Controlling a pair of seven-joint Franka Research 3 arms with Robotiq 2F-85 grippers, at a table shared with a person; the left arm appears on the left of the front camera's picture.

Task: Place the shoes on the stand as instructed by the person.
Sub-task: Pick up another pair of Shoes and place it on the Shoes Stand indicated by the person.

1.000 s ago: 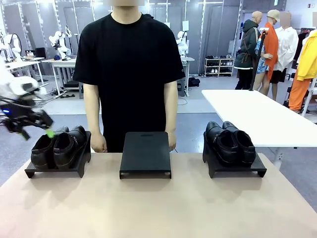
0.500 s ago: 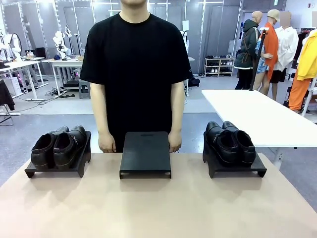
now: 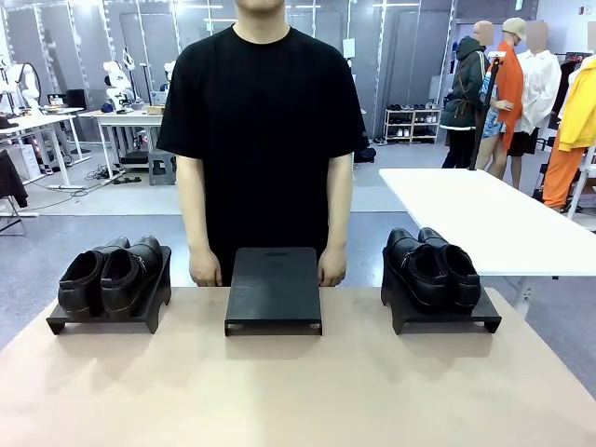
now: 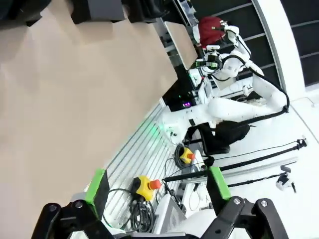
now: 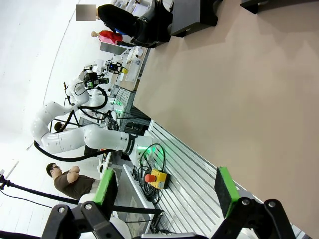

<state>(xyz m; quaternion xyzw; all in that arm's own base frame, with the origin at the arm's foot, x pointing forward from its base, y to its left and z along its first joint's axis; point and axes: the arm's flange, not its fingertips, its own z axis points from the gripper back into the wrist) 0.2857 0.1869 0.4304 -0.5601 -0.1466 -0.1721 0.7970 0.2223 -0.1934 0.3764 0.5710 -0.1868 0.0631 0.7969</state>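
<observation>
Three black stands stood in a row on the tan bench [image 3: 298, 391]. The left stand [image 3: 107, 318] carried one pair of black dress shoes [image 3: 112, 275], and the right stand [image 3: 447, 317] carried the other pair [image 3: 433, 268]; the middle stand [image 3: 274, 289] was bare. The person [image 3: 265, 130] stood at the far edge, one hand [image 3: 205, 270] on each side of the middle stand. The left claw [image 4: 157, 189] and right claw [image 5: 167, 191] hung released, grasping nothing, over the bench's near edge.

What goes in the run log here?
shoes: both pairs on outer stands | middle stand: bare | person: hands at stand | claws: open, nothing held
</observation>
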